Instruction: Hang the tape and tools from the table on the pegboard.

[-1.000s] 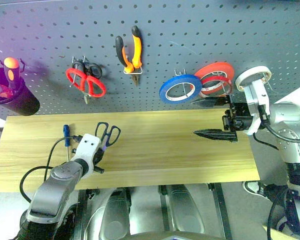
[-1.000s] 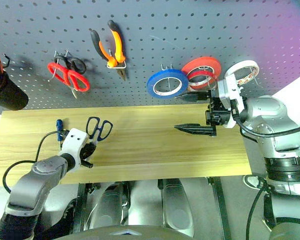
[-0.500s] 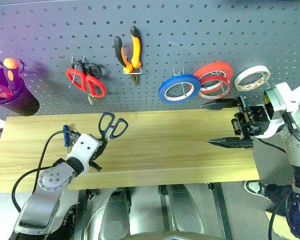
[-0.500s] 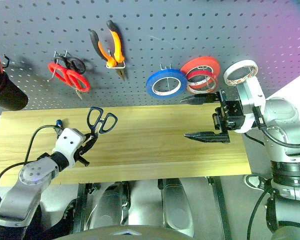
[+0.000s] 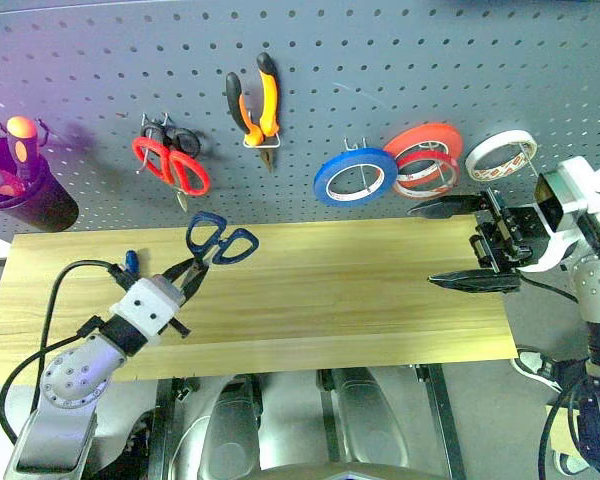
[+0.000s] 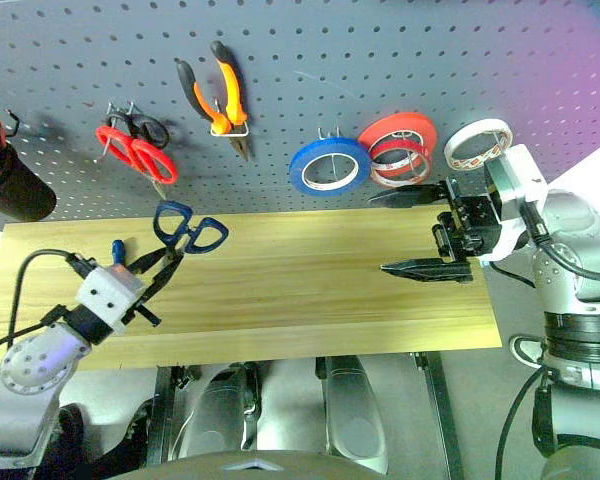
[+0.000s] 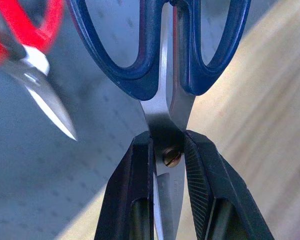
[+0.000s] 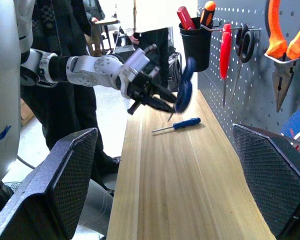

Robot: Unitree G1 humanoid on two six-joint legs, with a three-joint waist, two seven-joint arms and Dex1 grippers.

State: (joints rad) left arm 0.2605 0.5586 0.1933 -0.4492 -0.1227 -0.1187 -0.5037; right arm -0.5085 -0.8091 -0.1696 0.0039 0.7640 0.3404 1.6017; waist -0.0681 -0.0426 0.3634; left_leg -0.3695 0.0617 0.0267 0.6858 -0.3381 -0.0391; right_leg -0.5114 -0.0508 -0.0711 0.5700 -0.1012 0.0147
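The left gripper is clamped on the dark-blue-handled steel scissors at the pivot, loops pointing up toward the dark grey perforated pegboard; the right gripper hangs wide apart, far off.

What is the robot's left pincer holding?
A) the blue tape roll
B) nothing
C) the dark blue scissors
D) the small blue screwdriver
C: the left pincer is shut on the steel blades of the dark blue-handled scissors, lifted above the light wooden table.
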